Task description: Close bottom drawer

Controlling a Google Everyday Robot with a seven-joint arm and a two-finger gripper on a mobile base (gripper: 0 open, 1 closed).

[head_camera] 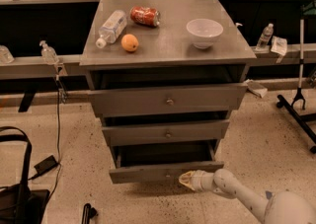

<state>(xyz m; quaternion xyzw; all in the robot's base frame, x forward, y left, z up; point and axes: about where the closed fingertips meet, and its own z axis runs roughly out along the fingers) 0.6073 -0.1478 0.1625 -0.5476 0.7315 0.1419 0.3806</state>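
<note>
My cream gripper (186, 180) sits at the front of the slim grey metal bottom drawer (143, 172), right of centre. The drawer stands pulled out, lowest of three. My gripper is clenched.

The grey bench (168, 50) carries four things on its flat top. A clear plastic bottle (111, 27) lies on its side at the left, cap toward the front edge. Just beside it, toward the back, a red can (145, 16) also lies on its side. An orange (130, 43) sits near the bottle's cap end. A white bowl (204, 32) stands upright at the right, well apart from the rest. The gripper (185, 180) is low down, just beside the bottom drawer (148, 172) front.
</note>
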